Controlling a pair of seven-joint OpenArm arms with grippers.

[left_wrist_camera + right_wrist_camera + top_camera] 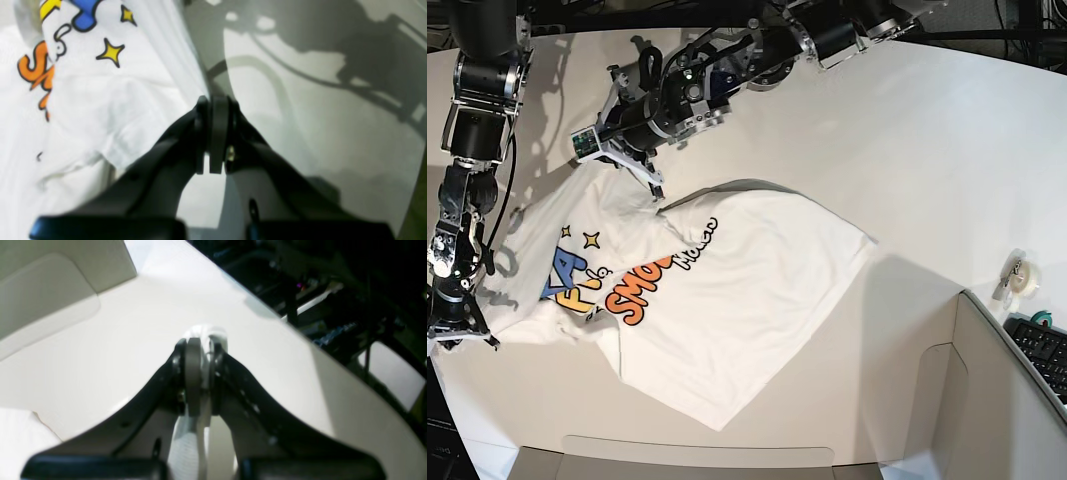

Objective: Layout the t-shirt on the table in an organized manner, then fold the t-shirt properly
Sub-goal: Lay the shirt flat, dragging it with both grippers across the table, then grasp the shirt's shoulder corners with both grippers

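Big white table [927, 120] carries everything. T-shirt [727, 300] lies on it print-up, rumpled, spread diagonally twd the near-left of the table. Left gripper [655, 190] at the shirt's far edge, jaws pressed together, pinching a raised fold of cloth. Right gripper [200, 340] at the shirt's left end (near table edge), clamped tight on white fabric.

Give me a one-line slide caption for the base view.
Both grippers, left and right, pinch edges of the printed t-shirt, lying rumpled on the white table.
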